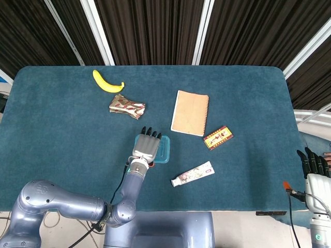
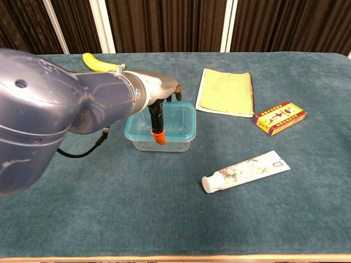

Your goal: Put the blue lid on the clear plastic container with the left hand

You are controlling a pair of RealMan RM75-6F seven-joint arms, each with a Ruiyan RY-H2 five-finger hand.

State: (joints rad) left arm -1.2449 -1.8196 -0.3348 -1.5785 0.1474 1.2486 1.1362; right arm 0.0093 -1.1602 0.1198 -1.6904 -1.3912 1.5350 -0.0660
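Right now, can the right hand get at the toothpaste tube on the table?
Probably not: the right hand hangs off the table's right edge, far from the toothpaste tube, though nothing lies between them.

My left arm point(image 1: 67, 206) comes in from the lower left of the head view, forearm angled up toward frame centre. My left hand point(image 1: 147, 146) sits just below centre, back of the hand to the camera, dark fingertips point(image 1: 150, 133) pointing toward the top of the frame, fingers side by side and flat. Chest view: the arm fills the left side and leaves much of that hand in view. My right hand point(image 1: 313, 164) is at the lower right edge, fingers upright and slightly apart, holding nothing.
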